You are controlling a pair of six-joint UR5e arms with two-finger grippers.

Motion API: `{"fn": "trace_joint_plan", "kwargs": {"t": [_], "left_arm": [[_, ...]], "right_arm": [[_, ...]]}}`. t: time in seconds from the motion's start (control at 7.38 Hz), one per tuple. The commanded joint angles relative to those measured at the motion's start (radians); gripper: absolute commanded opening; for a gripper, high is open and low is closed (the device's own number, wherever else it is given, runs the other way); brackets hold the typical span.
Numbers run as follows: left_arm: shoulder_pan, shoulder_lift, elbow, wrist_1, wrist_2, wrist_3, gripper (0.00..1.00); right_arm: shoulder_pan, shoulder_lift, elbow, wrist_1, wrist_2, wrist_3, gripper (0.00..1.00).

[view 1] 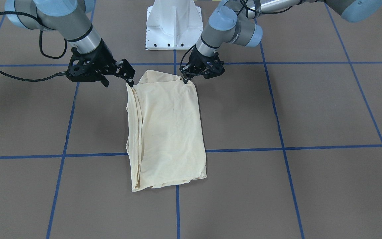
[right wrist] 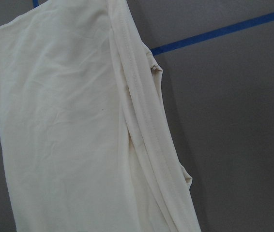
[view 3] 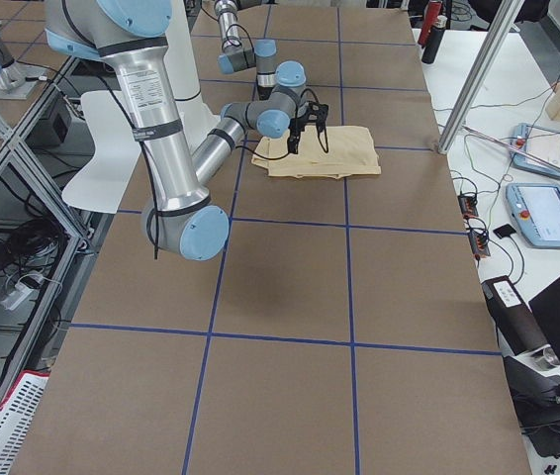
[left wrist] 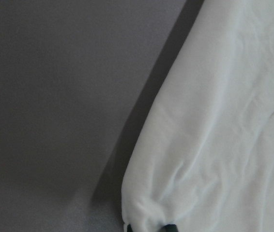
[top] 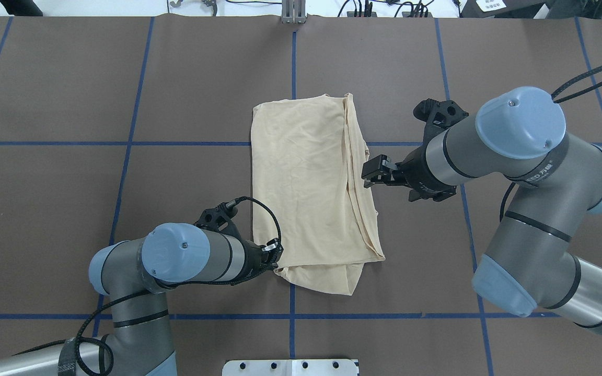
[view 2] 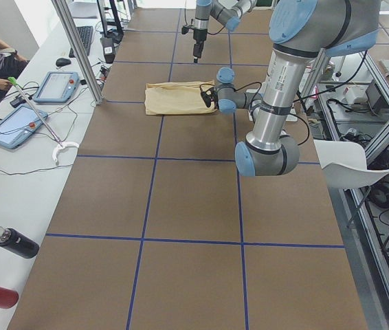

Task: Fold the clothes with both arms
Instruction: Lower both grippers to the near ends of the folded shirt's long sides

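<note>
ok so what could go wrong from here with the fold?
1. The left tool seems to pinch only the very corner of the T-shirt. The thin fabric could slip out on the lift.
2. The right tool is open above the table by the other near corner, holding nothing. If only one side rises, the loose stacked layers along that edge may splay and skew the fold.

The T-shirt (view 1: pixel 169 132) is thin, soft cream cloth, matt and lightly creased, with stitched hems. A dull brown, paper-like cover lies smooth over the table (view 1: pixel 310 109), crossed by faintly shiny blue tape (view 1: pixel 244 149). The left arm (top: pixel 222 258) and right arm (top: pixel 463 156) are satin grey metal with smooth light blue plastic caps (top: pixel 520 122). Their black cables (view 1: pixel 22 79) look braided. The white pedestal (view 1: pixel 173 23) looks like glossy painted metal.
</note>
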Motion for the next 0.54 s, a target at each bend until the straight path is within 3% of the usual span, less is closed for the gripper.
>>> {"fn": "trace_joint_plan", "kwargs": {"t": [0.0,0.41], "left_arm": [[0.000,-0.002,-0.013,0.005,-0.001,-0.001,0.00],[-0.002,-0.002,-0.058,0.020,-0.001,-0.001,0.00]], "right_arm": [[0.001,-0.001,0.001,0.000,0.001,0.000,1.00],[-0.002,-0.010,-0.002,0.000,0.000,0.000,1.00]]}}
